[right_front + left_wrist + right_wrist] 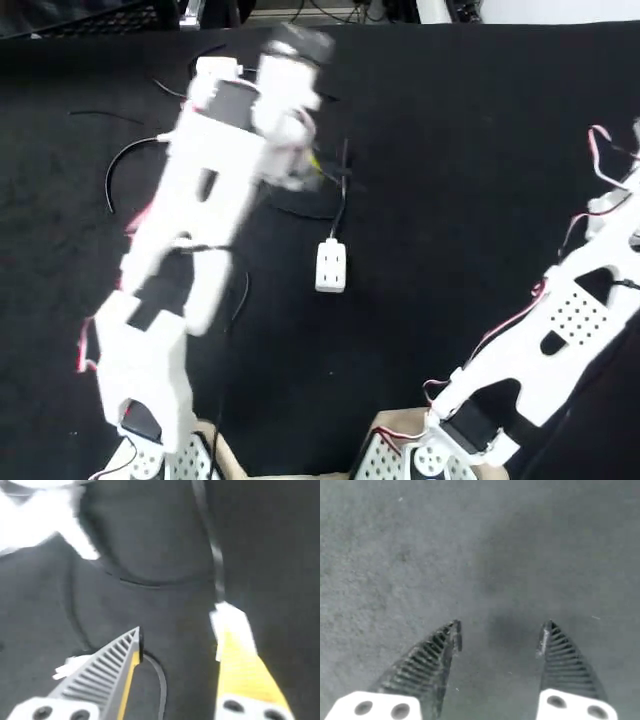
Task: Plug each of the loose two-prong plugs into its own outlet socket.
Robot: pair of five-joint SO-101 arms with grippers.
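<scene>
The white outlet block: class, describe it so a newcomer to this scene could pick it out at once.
On the black table in the high view, a white arm stands at either side. Between them, near the middle, lies the outlet block, a black cord leaving its far end. Among thin black wires, it is small, white and boxy.

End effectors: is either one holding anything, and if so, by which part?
Nothing is held. The left end effector is open over a black cable, and the right end effector is open over bare cloth.
</scene>
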